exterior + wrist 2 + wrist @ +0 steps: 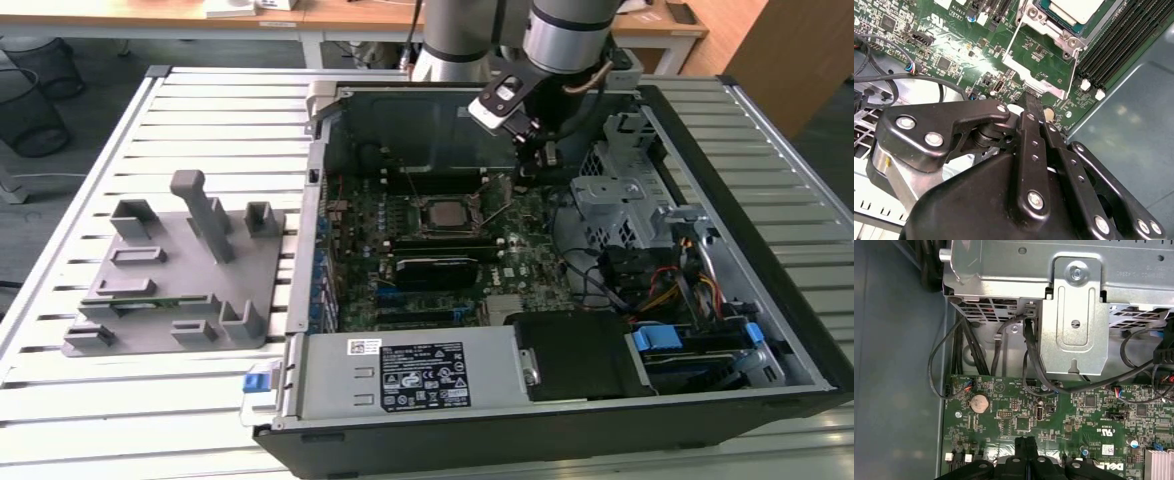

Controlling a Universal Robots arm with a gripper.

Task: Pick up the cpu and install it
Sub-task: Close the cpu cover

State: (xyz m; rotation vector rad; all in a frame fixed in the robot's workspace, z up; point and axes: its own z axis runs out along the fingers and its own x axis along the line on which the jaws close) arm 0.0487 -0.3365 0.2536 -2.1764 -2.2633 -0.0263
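**Gripper (1033,100) shut and empty beside the open socket; the install is in its locking stage.**
Fingers pressed together on nothing, it hangs at about 2 o'clock of the cpu (441,215) in the exterior view. The cpu lies in its socket under an open retention frame (1056,91). Seating looks done; locking would call for a controlled press. The second wrist view shows chip and frame, the first wrist view a coin cell (979,403).

An open computer case (534,450) sits on a slatted table (200,110). The arm's gripper (541,155) hangs inside the case, at about two o'clock from the cpu (441,213) on the green board. A grey holder (174,270) stands at nine o'clock from the case.
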